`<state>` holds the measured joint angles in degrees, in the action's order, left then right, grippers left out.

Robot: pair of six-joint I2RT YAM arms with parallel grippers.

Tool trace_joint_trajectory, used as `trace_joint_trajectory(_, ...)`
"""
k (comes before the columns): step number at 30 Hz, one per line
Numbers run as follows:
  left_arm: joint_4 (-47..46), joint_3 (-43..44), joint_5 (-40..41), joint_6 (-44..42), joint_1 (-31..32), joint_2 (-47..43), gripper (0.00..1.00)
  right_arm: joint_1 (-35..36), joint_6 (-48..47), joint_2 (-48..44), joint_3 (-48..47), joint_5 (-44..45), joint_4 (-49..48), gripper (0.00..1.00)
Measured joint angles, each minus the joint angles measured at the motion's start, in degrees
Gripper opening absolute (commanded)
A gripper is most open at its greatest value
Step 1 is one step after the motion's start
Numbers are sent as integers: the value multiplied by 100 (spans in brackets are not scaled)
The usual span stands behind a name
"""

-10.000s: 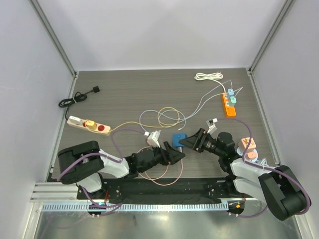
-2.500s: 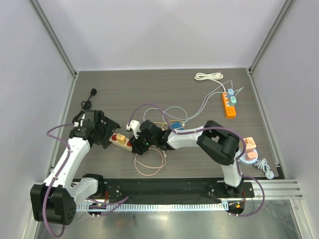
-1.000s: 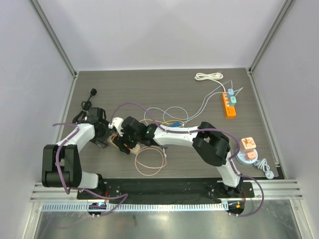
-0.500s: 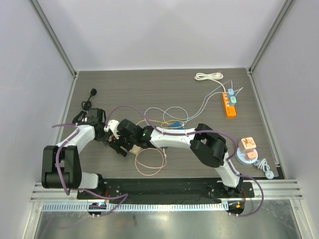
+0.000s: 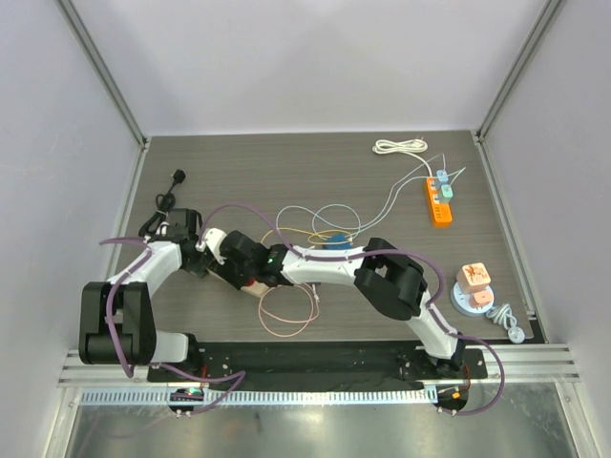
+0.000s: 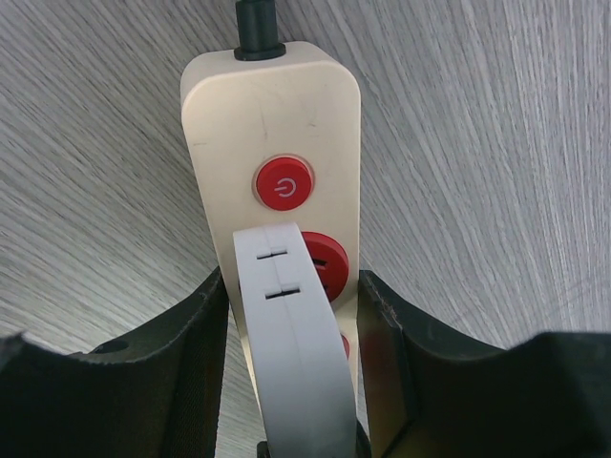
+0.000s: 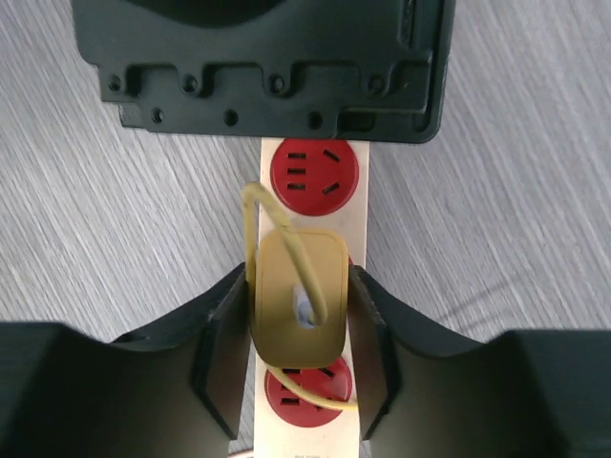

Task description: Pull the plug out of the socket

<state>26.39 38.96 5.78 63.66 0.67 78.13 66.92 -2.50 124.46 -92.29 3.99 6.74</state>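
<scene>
A cream power strip (image 6: 272,114) with a red power button (image 6: 283,188) and red sockets lies on the table at the left. My left gripper (image 6: 291,286) is shut on its sides near the button end. A yellow plug (image 7: 296,315) sits in the strip's middle socket, its yellow cord (image 7: 250,229) looping up from it. The right gripper (image 7: 296,286) is shut on the plug, one finger against each side. A pale grey curved part of the right arm (image 6: 291,372) covers the plug in the left wrist view. From above, both grippers (image 5: 208,265) (image 5: 239,272) meet over the strip and hide most of it.
The black body of the left gripper (image 7: 267,67) sits just beyond the plug. Thin cord loops (image 5: 320,221) and a pink cable loop (image 5: 289,307) lie right of the strip. A black corded plug (image 5: 170,191) lies behind. An orange power strip (image 5: 438,198) is far right.
The right gripper slid left along the strip to the yellow plug and closed on it. The left gripper closed on the strip's end and stays there.
</scene>
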Motion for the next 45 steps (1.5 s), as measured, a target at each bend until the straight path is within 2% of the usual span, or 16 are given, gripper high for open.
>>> trace_joint_trajectory(1, 0, -4, 4, -15, 0, -7, 0, 11, 4, 0, 13, 50, -35, 43)
trace_joint_trajectory(3, -11, -22, 24, -61, 0, -28, 0, 42, 11, 0, 68, 116, -173, 28)
trace_joint_trajectory(4, -22, -28, 28, -74, 0, -33, 0, 61, 55, -2, 103, 136, -251, 19)
trace_joint_trajectory(5, -26, -33, 44, -98, 0, -42, 0, 87, 85, -2, 140, 188, -337, 1)
trace_joint_trajectory(9, -52, -57, 103, -122, 0, -44, 0, 138, 116, -31, 341, 332, -680, 1)
trace_joint_trajectory(13, -109, -120, 87, -105, 11, -94, 0, 284, 39, -282, 1154, 662, -1766, 1)
trace_joint_trajectory(17, -195, -219, 57, -94, 52, -190, 0, 415, 50, -339, 1451, 1091, -2262, 1)
trace_joint_trajectory(21, -243, -267, 55, -96, 59, -234, 0, 415, 208, -315, 1130, 1117, -1698, 1)
trace_joint_trajectory(25, -264, -317, 81, -114, 61, -299, 0, 275, 444, -289, 789, 643, -1082, 1)
trace_joint_trajectory(30, -332, -378, 114, -103, 61, -352, 0, 59, 599, -293, 719, -103, -898, 1)
trace_joint_trajectory(32, -354, -398, 118, -79, 61, -374, 0, 107, 503, -293, 713, 59, -883, 1)
trace_joint_trajectory(40, -374, -549, 20, 13, 70, -555, 0, 732, -623, -245, 656, 1749, -789, 1)
trace_joint_trajectory(42, -365, -551, 55, 11, 72, -557, 0, 737, -627, -315, 640, 1683, -758, 1)
trace_joint_trajectory(45, -374, -551, 120, -22, 72, -566, 0, 439, -245, -468, 704, 822, -678, 1)
